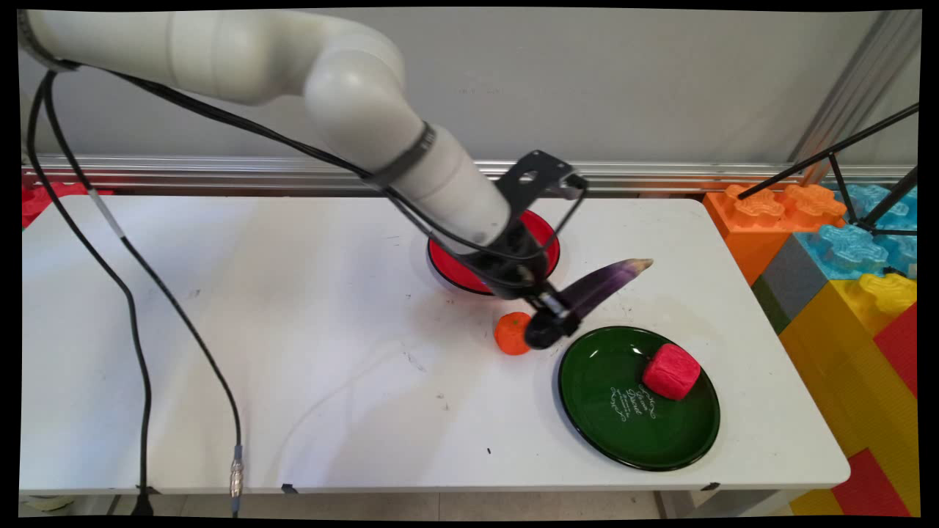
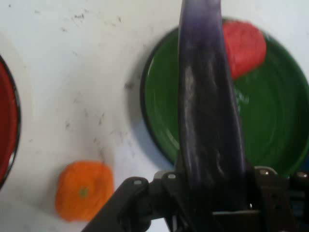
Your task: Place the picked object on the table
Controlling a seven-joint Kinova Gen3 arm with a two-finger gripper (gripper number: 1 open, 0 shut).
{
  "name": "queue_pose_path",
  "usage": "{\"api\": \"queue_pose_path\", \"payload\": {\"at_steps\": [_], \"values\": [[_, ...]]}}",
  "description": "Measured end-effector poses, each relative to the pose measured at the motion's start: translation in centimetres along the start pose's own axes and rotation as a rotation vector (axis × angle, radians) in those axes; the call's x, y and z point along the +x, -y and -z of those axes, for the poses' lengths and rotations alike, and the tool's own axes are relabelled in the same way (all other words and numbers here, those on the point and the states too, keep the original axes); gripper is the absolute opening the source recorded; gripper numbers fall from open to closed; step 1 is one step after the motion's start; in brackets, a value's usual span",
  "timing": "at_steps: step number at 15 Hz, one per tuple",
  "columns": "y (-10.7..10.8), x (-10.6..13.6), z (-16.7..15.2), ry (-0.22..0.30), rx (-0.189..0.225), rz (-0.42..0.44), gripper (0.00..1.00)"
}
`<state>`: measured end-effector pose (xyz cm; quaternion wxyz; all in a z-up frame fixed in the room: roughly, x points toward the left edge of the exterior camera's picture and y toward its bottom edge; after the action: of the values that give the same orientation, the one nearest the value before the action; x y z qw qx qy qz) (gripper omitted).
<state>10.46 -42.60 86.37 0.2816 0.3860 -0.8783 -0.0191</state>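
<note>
Eggplant [image 1: 605, 282] is hanging pinched in the gripper [image 1: 552, 323], lifted off the tabletop [image 1: 293, 330]. It's hovering between the orange [image 1: 512, 334], red plate [image 1: 546, 235] and green plate [image 1: 623, 425] carrying a red cube [image 1: 670, 372].

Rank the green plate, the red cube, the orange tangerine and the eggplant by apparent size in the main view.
1. Round dark green plate.
2. Long purple eggplant, held in the gripper and raised nearer the camera, so unsure.
3. Red spongy cube.
4. Small orange tangerine, looking close to the cube.
</note>
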Motion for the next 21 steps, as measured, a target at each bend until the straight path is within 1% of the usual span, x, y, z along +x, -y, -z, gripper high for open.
{"api": "queue_pose_path", "payload": {"at_steps": [2, 6, 9, 12, 17, 21], "values": [[0.6, -1.1, 1.3, 0.04, -0.009, -0.089, 0.0], [1.6, -3.1, 2.5, 0.108, -0.023, -0.226, 0.0], [2.2, -4.6, 2.7, 0.159, -0.035, -0.319, 0.0], [2.9, -6.5, 2.2, 0.231, -0.05, -0.425, 0.0], [3.7, -8.4, 0.7, 0.309, -0.048, -0.518, 0.0], [4.2, -9.6, -0.4, 0.364, -0.039, -0.558, 0.0]]}}
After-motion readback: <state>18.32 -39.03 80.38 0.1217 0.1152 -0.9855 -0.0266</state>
